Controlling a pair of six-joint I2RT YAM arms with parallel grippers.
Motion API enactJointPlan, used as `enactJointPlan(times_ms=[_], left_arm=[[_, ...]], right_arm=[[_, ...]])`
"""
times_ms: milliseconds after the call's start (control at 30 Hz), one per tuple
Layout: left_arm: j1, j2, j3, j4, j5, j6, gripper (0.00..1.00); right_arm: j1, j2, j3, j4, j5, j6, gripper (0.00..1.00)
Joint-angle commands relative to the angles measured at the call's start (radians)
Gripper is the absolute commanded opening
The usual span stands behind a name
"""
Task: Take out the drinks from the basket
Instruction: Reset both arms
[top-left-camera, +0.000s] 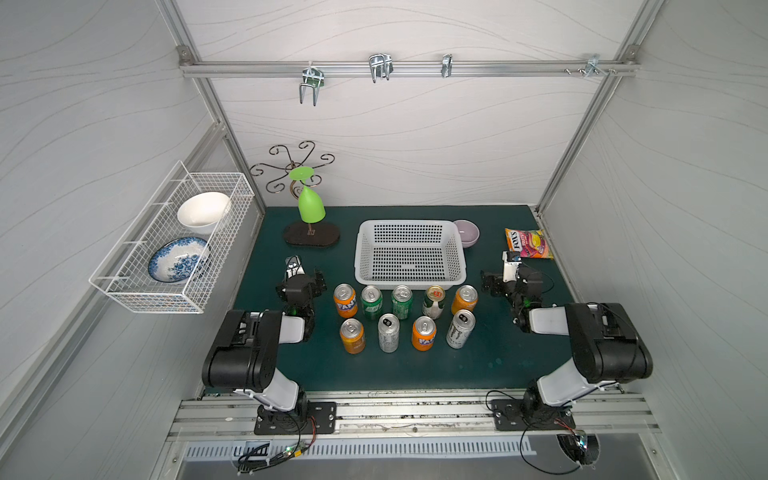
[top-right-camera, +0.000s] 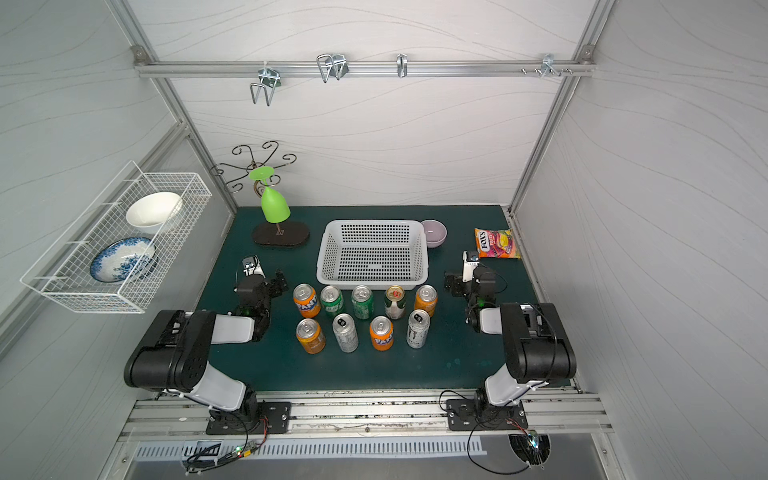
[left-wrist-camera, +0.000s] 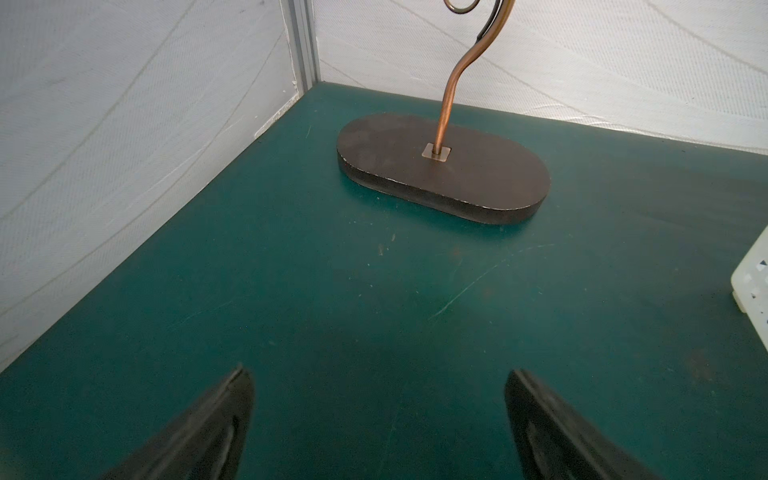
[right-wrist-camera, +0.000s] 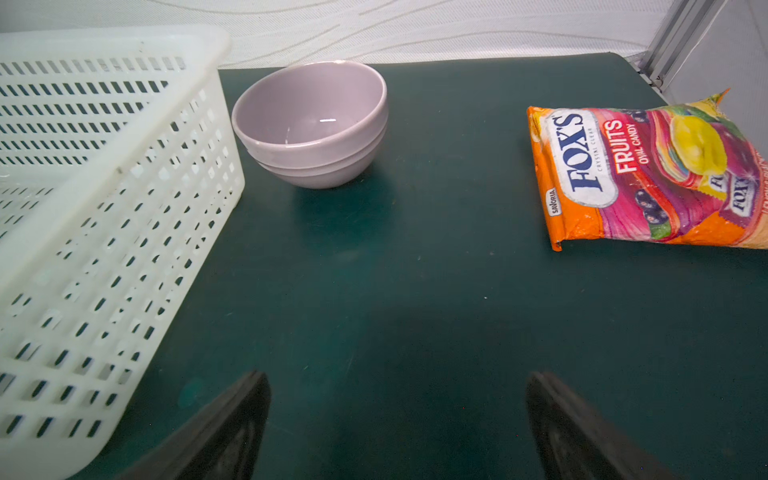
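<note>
- Top views both show the basket (top-left-camera: 407, 283) empty and nine drinks (top-left-camera: 402, 301) standing outside it; I judge the task finished.
- My left gripper (left-wrist-camera: 379, 372) and right gripper (right-wrist-camera: 397, 376) are wide open and hold nothing; no grasp is needed next.

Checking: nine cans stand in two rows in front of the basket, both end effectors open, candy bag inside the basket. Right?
No: the candy bag lies on the mat right of the basket, not inside it; both top views show it. The cans, left end effector and right end effector are as you say.
</note>
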Motion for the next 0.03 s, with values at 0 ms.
enactJointPlan(times_ms=[0], left_arm=[[0.004,-0.004,0.015,0.022,0.007,0.01,0.99]], right_arm=[[0.005,0.0,0.016,-0.009,0.009,-0.009,0.99]])
